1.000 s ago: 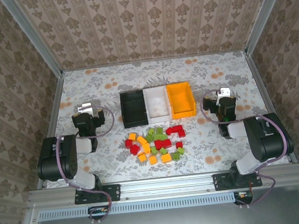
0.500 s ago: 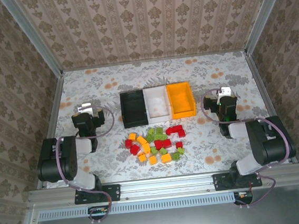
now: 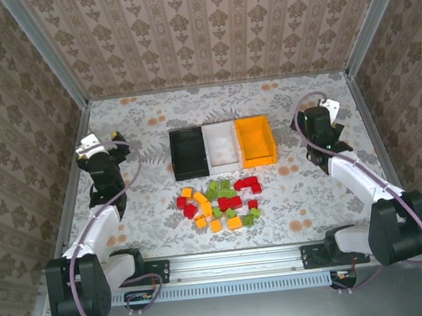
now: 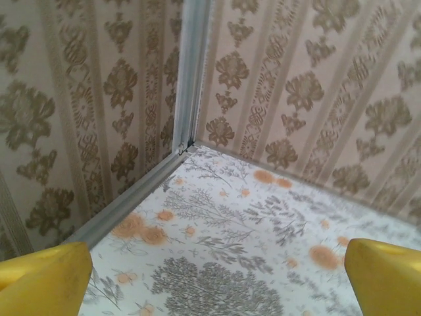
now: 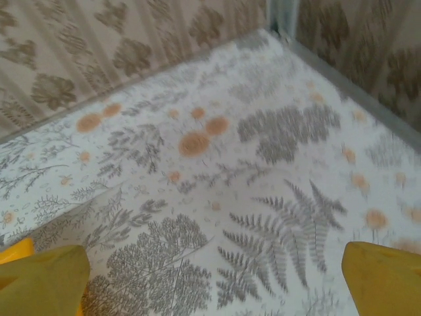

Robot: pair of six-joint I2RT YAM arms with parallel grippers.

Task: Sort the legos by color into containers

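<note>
In the top view the left end effector (image 3: pixel 96 146), at the left of the frame, is showing mostly its wrist housing, so its tips are hard to make out there. The left wrist view is cutting its yellow fingers (image 4: pixel 41 280) off at the two lower corners. They are standing spread wide, with only the floral surface (image 4: pixel 217 230) between them.

The legos (image 3: pixel 219 202) are lying in a loose red, orange-yellow and green cluster at the lower middle of the top view, too small to count surely, and well apart from that end effector, to its lower right. Just above the cluster the black bin (image 3: pixel 188 154), the white bin (image 3: pixel 221 146) and the orange bin (image 3: pixel 256 140) are sitting side by side in one row.

The right end effector (image 3: pixel 319 115), at the upper right, is likewise hard to read from above. The right wrist view is cropping its fingers at the lower corners, spread wide over the bare surface. The orange bin is sitting near it on its left, and the legos are lying well apart at its lower left.

Against a second ago, both arms are stretching out instead of sitting folded. The left end effector is now sitting farther left and higher, the right one higher too, both farther from the cluster, while the legos and bins are lying where they were
</note>
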